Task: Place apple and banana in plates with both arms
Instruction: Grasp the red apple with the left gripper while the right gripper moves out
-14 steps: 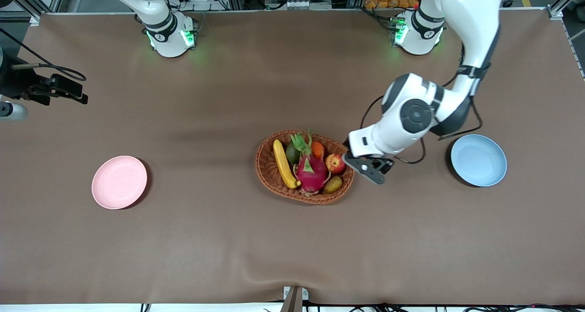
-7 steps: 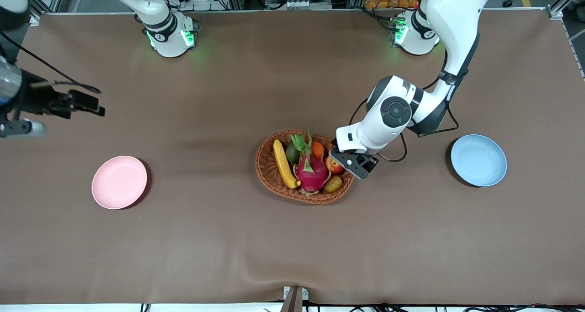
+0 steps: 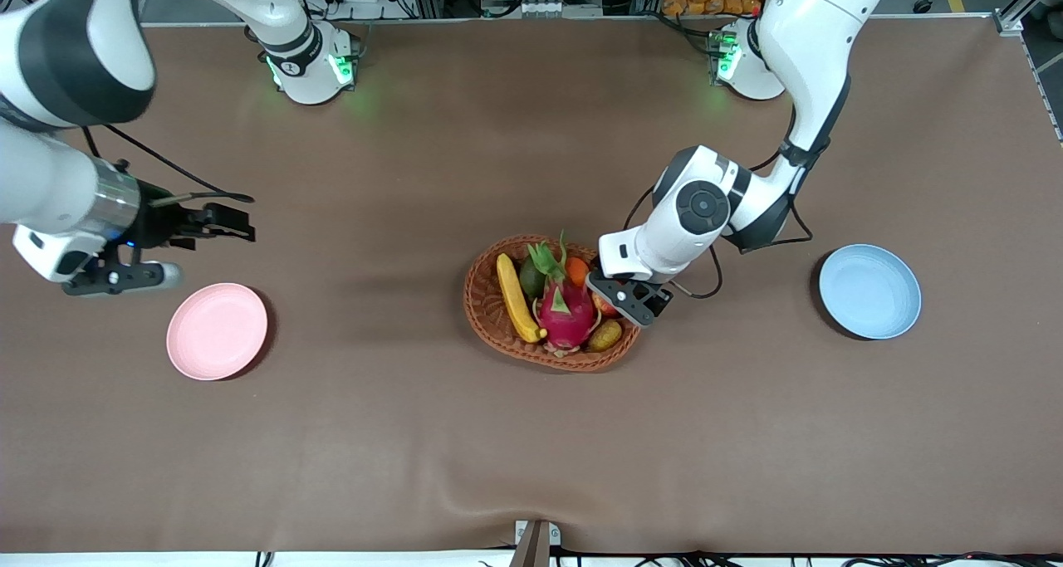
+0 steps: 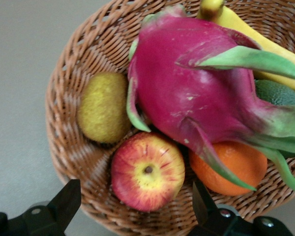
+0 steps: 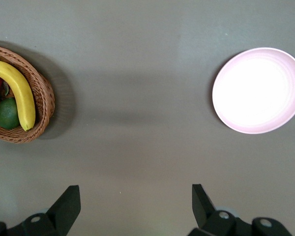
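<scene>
Here, nearest the front camera, the oval woven brown basket (image 3: 554, 304) sits mid-surface on the brown surface (image 3: 531, 434), holding the long yellow banana (image 3: 516, 297) at its edge toward the right arm's end, a large magenta dragon fruit (image 3: 566, 305) in the middle, a small brownish-green oval fruit (image 3: 605, 334), an orange round fruit (image 3: 577, 270) and a dark green fruit (image 3: 531, 278). The left end effector (image 3: 624, 299) hangs directly over the small red apple with yellow blotches (image 4: 147, 171), its fingers (image 4: 64, 204) spread to either side of the apple and not touching it. The light blue round plate (image 3: 869, 291) lies well apart from it toward the left arm's end. The pale pink round plate (image 3: 217, 330) lies toward the right arm's end, and the right end effector (image 3: 217, 222) is up over bare surface near that plate, its fingers (image 5: 66, 205) spread with nothing between them.
</scene>
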Controlling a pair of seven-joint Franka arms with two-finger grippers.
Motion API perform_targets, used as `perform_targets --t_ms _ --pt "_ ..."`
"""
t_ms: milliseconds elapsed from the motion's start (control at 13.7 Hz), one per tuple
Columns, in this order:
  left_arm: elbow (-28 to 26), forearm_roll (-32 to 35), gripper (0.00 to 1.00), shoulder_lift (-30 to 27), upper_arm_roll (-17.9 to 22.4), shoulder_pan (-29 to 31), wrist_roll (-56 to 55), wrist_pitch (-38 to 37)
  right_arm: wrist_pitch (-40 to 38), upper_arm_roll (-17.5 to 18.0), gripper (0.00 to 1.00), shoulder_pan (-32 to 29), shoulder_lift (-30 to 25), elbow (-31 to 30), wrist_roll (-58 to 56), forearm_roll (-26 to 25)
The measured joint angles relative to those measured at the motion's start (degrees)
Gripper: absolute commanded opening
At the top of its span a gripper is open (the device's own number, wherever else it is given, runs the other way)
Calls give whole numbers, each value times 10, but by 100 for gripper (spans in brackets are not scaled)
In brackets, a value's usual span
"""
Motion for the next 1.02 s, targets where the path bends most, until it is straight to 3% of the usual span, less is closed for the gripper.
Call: perform_targets --t_ms 875,948,1021 --pt "0 0 100 33 0 -6 0 42 42 -2 100 30 2 0 1 0" --pt "0 0 81 39 0 -7 0 48 42 -2 100 30 2 0 1 0" --pt "0 0 46 42 0 -7 0 53 42 -1 100 31 2 0 1 0"
